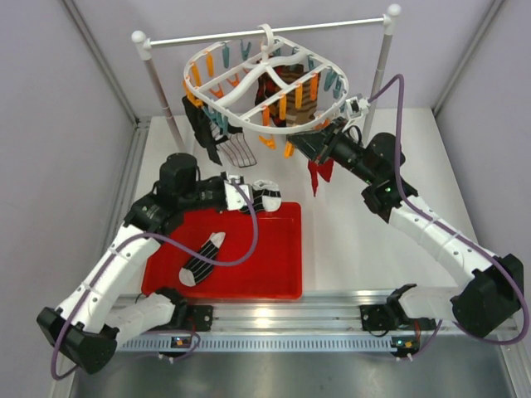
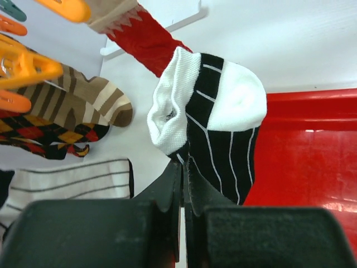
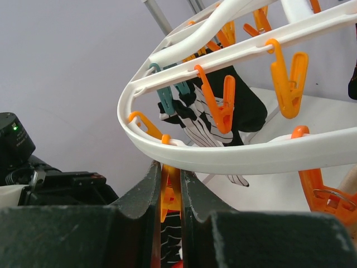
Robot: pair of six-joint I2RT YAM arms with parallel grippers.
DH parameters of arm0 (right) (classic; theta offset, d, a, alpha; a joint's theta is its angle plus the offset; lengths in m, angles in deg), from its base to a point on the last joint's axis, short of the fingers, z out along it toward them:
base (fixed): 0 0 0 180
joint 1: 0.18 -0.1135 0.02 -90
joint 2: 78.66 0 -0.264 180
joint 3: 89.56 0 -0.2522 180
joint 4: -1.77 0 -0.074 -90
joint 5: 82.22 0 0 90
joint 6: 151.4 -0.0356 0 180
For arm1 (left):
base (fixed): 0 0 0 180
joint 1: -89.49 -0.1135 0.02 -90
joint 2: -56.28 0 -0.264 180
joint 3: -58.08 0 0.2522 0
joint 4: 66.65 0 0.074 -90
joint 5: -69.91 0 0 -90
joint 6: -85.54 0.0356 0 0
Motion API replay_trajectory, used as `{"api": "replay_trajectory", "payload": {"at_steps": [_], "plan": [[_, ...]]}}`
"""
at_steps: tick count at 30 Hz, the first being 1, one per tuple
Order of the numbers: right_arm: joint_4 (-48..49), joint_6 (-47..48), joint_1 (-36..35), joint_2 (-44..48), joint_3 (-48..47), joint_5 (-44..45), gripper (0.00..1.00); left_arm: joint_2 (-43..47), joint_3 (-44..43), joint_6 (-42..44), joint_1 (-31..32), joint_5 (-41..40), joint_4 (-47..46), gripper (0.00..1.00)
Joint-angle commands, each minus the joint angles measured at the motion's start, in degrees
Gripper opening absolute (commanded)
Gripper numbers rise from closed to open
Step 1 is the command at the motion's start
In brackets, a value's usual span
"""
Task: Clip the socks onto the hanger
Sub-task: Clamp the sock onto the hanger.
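Black striped sock [image 2: 223,151] | left claw [image 2: 183,170] clamped | white toe pointing away

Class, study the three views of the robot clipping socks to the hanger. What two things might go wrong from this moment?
1. The left gripper pinches the striped sock by one end only, and the rest is bunched and free. It may slip out or reach the clip folded.
2. The right gripper squeezes an orange clip on the hanger, which hangs from a rod. A pull could swing the hanger and carry the clip off line.
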Motion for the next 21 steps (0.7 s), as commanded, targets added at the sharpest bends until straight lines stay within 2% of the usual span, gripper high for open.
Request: {"api": "replay_trajectory", "payload": {"at_steps": [1,7,21], "plan": [[2.22,1.12,0.35,0.27,-1.80,-3.04,0.00,-2.22,-3.04,-1.38,2.46,-3.73,-8.72,0.00],[2.57,1.12,0.35,0.36,-1.45,-3.57,0.00,-8.10,-6.29,-4.47,4.57,-4.95,-13.64,0.00],[3.01,0.94,0.27,0.53,-0.48,-4.28,0.00,-12.07,-7.70,-6.84,5.89,-5.66,-20.06,0.00]]}}
